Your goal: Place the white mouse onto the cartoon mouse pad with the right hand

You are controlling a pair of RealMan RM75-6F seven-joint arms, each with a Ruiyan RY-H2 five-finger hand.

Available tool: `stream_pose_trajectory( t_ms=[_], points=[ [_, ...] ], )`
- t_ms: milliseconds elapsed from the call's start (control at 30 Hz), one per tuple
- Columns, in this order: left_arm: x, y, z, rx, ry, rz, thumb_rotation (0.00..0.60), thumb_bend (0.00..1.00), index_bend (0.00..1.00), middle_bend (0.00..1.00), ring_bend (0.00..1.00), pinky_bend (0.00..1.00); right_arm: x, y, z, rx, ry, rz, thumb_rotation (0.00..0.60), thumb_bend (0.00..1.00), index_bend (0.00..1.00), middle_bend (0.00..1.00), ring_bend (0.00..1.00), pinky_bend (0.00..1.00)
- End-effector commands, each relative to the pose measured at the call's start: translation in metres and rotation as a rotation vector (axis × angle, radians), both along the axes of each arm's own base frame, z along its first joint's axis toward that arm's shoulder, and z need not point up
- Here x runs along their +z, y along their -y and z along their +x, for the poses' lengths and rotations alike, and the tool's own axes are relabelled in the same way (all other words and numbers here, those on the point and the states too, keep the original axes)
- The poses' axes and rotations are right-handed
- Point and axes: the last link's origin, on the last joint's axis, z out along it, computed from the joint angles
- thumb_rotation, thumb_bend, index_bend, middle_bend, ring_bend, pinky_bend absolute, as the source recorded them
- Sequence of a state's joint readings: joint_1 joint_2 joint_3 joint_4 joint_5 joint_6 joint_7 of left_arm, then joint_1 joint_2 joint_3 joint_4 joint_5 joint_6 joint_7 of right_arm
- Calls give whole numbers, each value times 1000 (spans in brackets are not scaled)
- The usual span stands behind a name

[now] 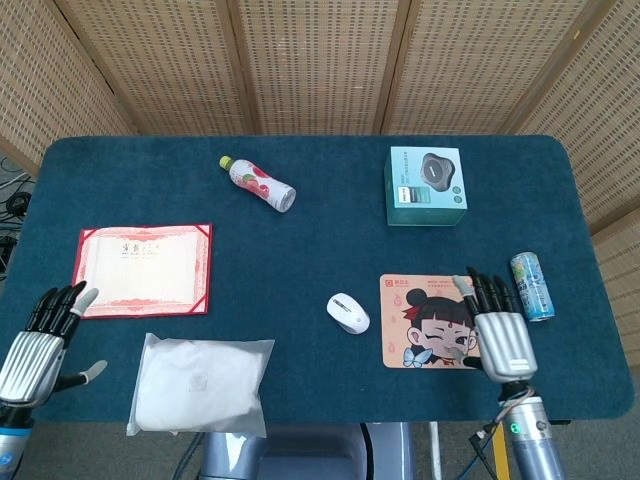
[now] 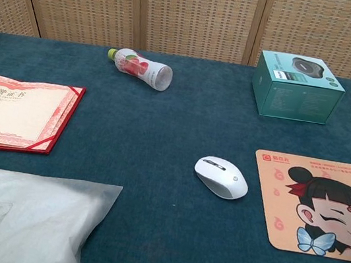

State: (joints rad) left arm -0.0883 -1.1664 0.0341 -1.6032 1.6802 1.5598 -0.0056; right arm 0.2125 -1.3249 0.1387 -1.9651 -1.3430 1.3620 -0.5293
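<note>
The white mouse [image 1: 348,313] [image 2: 222,177] lies on the blue tablecloth just left of the cartoon mouse pad [image 1: 425,300] [image 2: 290,210], apart from it. My right hand [image 1: 496,328] hovers over the pad's right part, fingers spread and pointing away from me, holding nothing. It covers the pad's right edge in the head view. My left hand [image 1: 40,340] hovers over the table's front left corner, fingers apart and empty. Only a fingertip of my right hand shows in the chest view, at its right edge.
A teal box [image 1: 426,186] stands at the back right. A drink can [image 1: 531,285] lies right of the pad, close to my right hand. A bottle [image 1: 258,183] lies at the back, a red certificate folder [image 1: 145,270] at left, a white bag [image 1: 200,385] near the front.
</note>
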Motion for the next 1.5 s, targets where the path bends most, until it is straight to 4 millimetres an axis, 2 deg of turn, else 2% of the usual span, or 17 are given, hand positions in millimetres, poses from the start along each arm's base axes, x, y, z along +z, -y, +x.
stream_pose_trajectory(
  t_ms=[33,233,500,733,1500],
  points=[
    [3,0,0,-2,14,-1,600,154,0,0,0,0,-33,13,34,-24,81,89,600,0,59,0,0,0],
    [6,0,-2,2,29,-4,600,153,0,0,0,0,-70,29,49,-98,121,157,600,0,60,0,0,0],
    [4,-2,-3,6,31,-16,600,154,0,0,0,0,-107,46,51,-222,171,202,600,0,71,0,0,0],
    [5,-4,-3,9,31,-15,600,153,0,0,0,0,-121,52,51,-292,208,186,600,0,84,0,0,0],
    [7,-1,-1,-2,46,-14,600,153,0,0,0,0,-148,49,93,-320,245,202,600,0,100,0,0,0]
  ],
)
